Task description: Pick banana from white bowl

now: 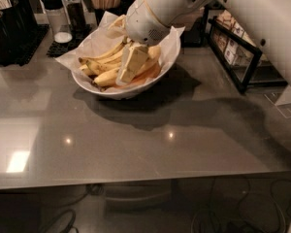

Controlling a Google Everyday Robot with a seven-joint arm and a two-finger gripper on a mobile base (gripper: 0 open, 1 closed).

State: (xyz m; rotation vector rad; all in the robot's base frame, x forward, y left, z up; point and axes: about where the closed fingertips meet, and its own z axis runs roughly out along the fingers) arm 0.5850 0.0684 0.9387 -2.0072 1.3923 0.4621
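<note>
No legible text, claw (pixel 125 74) — over white bowl (pixel 105 90)

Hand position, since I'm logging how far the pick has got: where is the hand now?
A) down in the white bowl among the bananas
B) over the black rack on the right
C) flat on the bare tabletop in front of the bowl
A: the hand reaches down into the white bowl, right among the bananas.
</note>
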